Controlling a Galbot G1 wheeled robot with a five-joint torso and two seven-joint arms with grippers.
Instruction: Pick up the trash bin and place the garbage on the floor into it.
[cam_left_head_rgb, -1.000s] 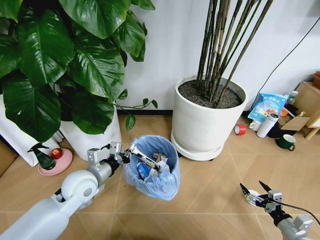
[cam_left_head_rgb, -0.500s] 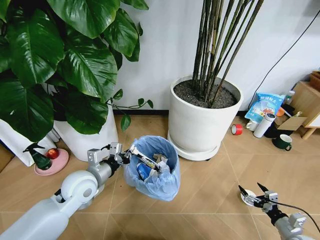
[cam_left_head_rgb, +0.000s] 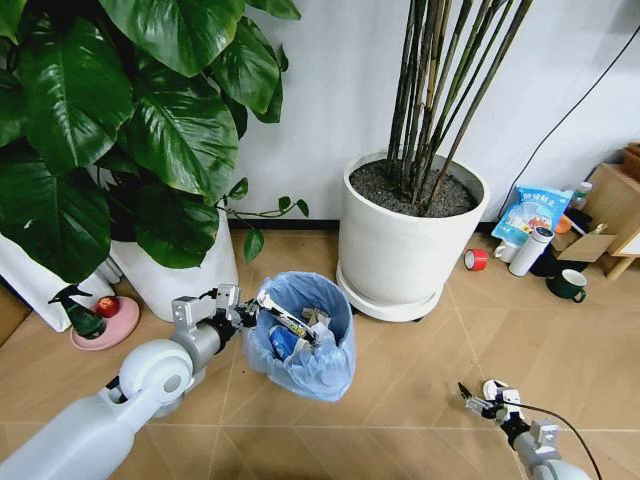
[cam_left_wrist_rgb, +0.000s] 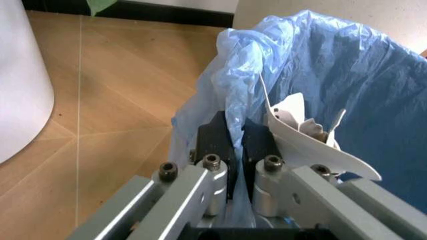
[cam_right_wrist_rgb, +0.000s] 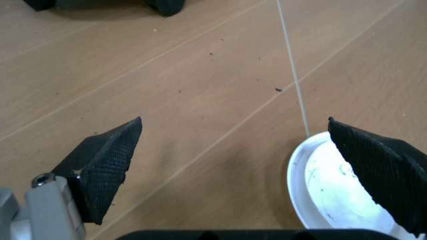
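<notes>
Stood upright on the floor (cam_left_head_rgb: 400, 375), mouth up: trash bin (cam_left_head_rgb: 300, 335), between the two white plant pots (cam_left_head_rgb: 405, 245), litter inside with a long white tube leaning across its rim. Pinched tight on the bag-lined rim: left gripper (cam_left_wrist_rgb: 233, 145). Hung low and spread wide, one finger over the flat white round lid (cam_right_wrist_rgb: 333, 190): right gripper (cam_right_wrist_rgb: 247, 165).

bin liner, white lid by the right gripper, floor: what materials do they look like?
Liner: thin light-blue plastic film, crinkled and translucent, pinched between the left gripper fingers. Lid: probably rigid white plastic, smooth and slightly glossy with a raised rim; coated paper is possible. Floor: tan wood-look boards with a matte grain print; laminate or vinyl, can't tell which.
</notes>
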